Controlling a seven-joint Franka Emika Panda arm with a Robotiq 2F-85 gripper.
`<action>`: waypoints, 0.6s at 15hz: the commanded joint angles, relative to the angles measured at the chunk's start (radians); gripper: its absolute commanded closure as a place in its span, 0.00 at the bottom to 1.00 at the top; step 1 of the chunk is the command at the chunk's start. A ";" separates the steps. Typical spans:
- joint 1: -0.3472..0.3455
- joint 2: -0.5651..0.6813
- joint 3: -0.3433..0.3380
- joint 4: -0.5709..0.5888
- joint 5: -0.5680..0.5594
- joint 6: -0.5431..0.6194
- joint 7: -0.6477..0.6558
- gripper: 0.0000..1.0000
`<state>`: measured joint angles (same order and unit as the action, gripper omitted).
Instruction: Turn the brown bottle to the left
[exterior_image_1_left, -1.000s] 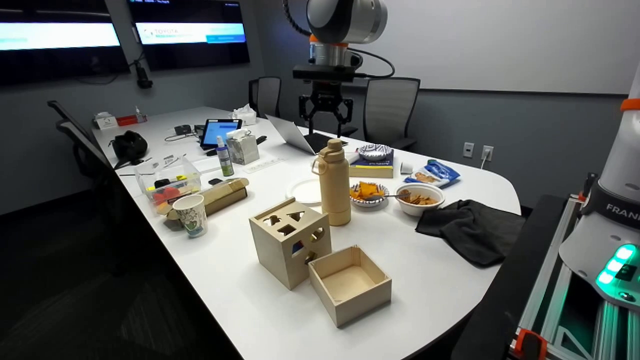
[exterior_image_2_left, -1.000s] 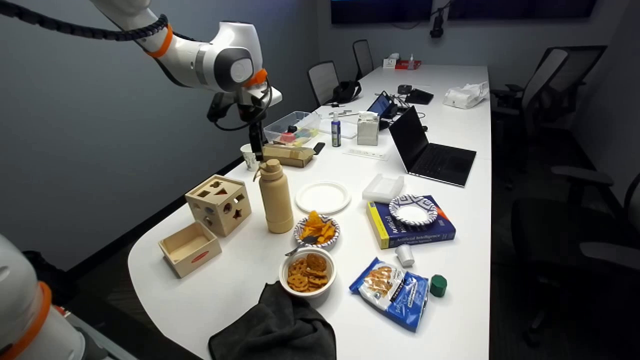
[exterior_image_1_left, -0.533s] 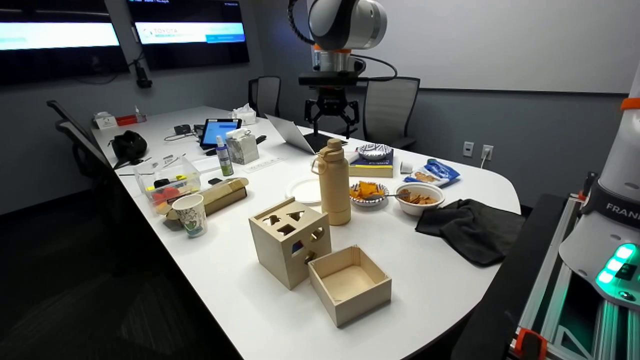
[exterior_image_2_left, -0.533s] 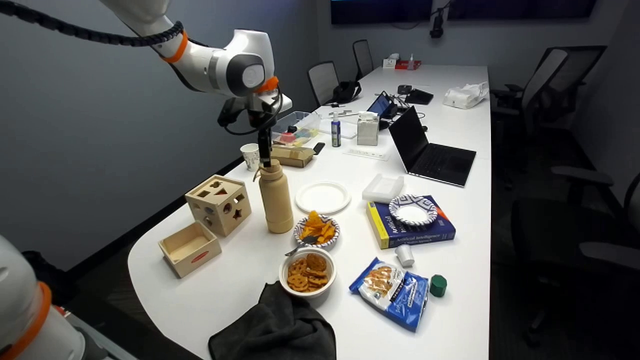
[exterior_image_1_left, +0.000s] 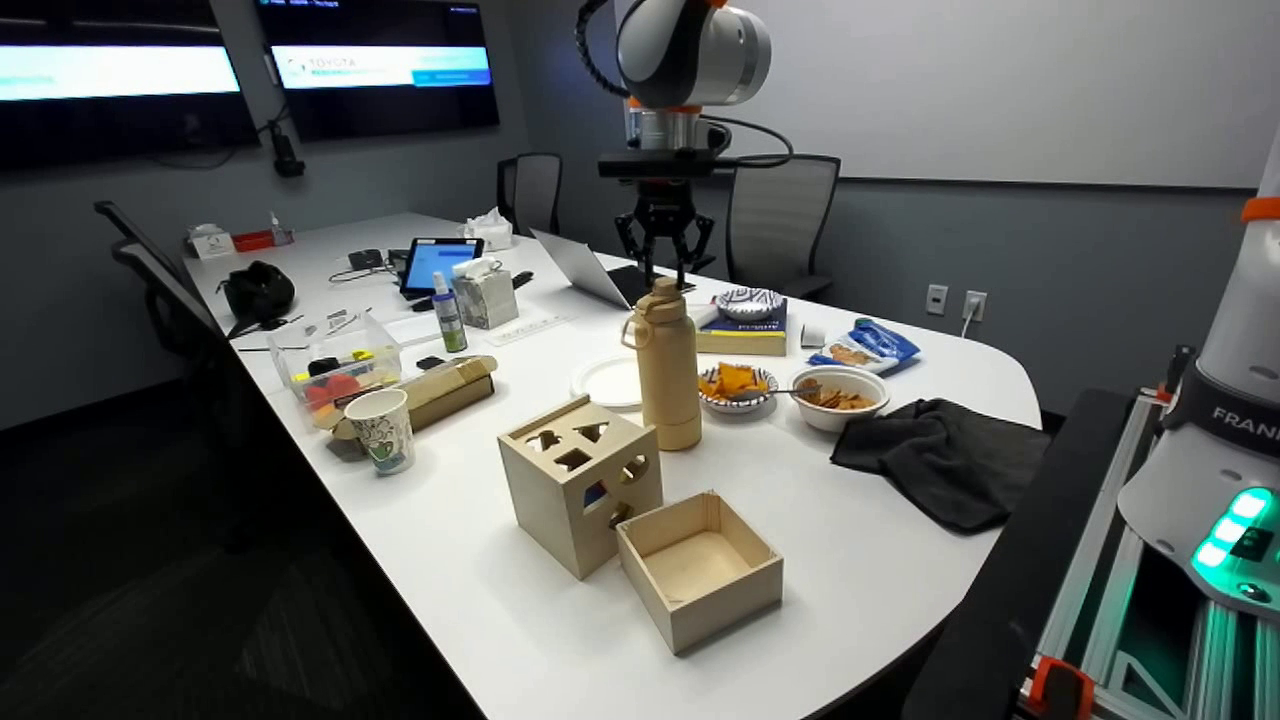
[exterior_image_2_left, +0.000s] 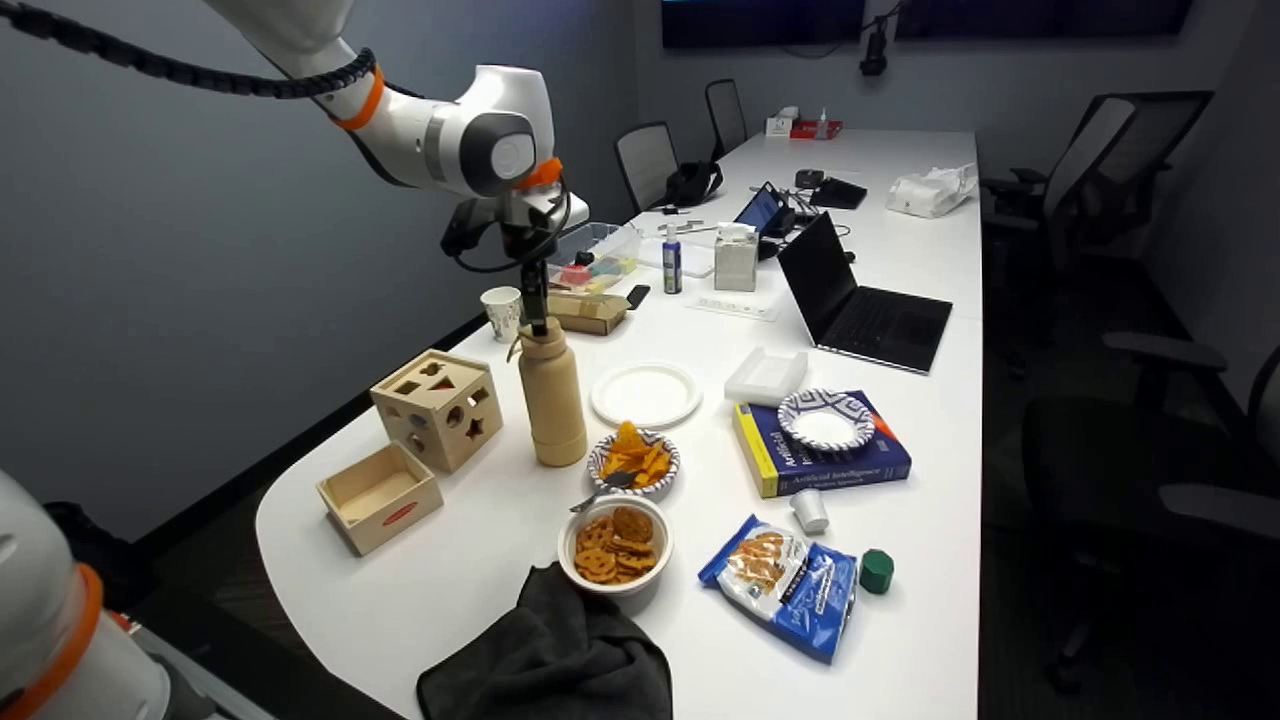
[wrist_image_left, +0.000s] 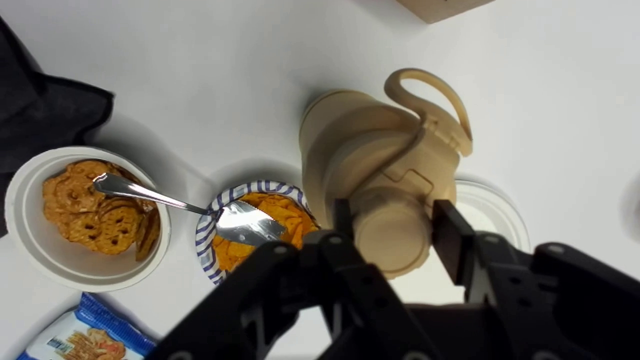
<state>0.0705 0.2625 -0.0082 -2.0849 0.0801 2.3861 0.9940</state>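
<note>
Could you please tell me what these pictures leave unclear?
Wrist view: whether the tool touches the brown bottle, too close to tell.
Wrist view: part of the chip bowl, hidden by the tool.
Wrist view: part of the blue snack bag, cut by the bottom edge.
In an exterior view: part of the white plate, hidden by the brown bottle.

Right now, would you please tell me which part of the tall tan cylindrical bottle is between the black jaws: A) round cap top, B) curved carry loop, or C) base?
A: the wrist view shows the round cap top between the jaws, with the curved carry loop off to one side; whether both touch it is unclear.
</note>
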 joint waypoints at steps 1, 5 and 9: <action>0.005 0.002 -0.007 0.025 -0.003 -0.040 -0.021 0.81; 0.002 0.003 0.001 0.031 0.000 -0.080 -0.091 0.81; -0.003 0.007 0.008 0.041 0.009 -0.121 -0.202 0.81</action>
<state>0.0707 0.2628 -0.0074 -2.0677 0.0800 2.3152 0.8704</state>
